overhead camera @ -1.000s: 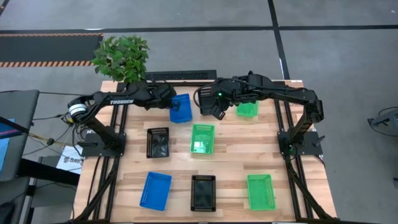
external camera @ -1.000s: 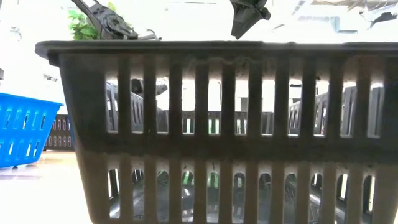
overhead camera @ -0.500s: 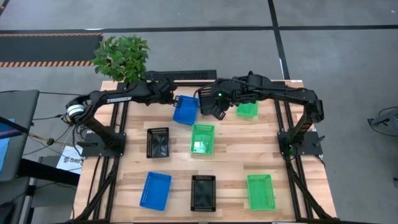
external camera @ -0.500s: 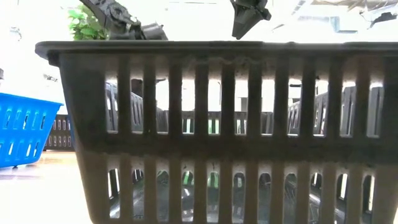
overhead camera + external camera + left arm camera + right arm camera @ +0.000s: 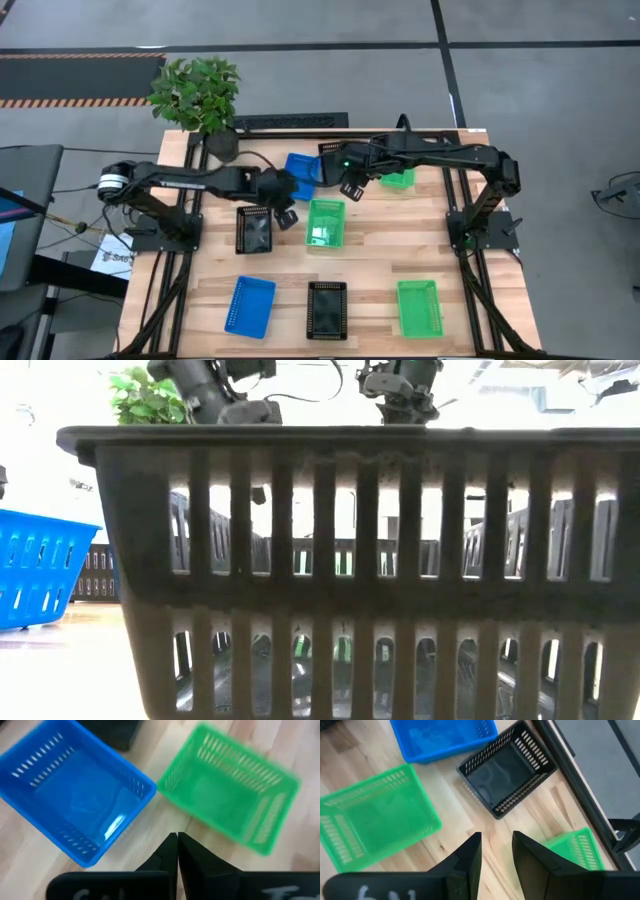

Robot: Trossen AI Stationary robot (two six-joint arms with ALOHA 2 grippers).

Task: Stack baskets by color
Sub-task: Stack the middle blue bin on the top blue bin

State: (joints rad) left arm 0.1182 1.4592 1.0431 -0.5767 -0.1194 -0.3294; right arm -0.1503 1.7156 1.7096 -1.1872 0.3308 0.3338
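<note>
Eight baskets show in the high view. At the far side sit a blue basket (image 5: 299, 172), a black basket (image 5: 329, 157) and a green basket (image 5: 399, 179). Mid-table sit a black basket (image 5: 254, 229) and a green basket (image 5: 324, 222). Near the front sit a blue one (image 5: 249, 305), a black one (image 5: 327, 309) and a green one (image 5: 418, 307). My left gripper (image 5: 284, 208) (image 5: 177, 840) hangs shut above the table between the mid-table black and green baskets. My right gripper (image 5: 351, 186) (image 5: 496, 847) hangs open over bare wood beside the far black basket (image 5: 507, 770), holding nothing.
A potted plant (image 5: 197, 95) stands at the far left corner, with a dark bar (image 5: 290, 121) along the far edge. In the low view the front black basket (image 5: 350, 560) fills the picture, with the blue one (image 5: 40, 570) to its left.
My left gripper has swung away from the far blue basket toward the table's near edge and a little to the right, rolling as it went, and has stayed shut. The blue basket has slid slightly to the right and turned. My right gripper has sunk a little.
</note>
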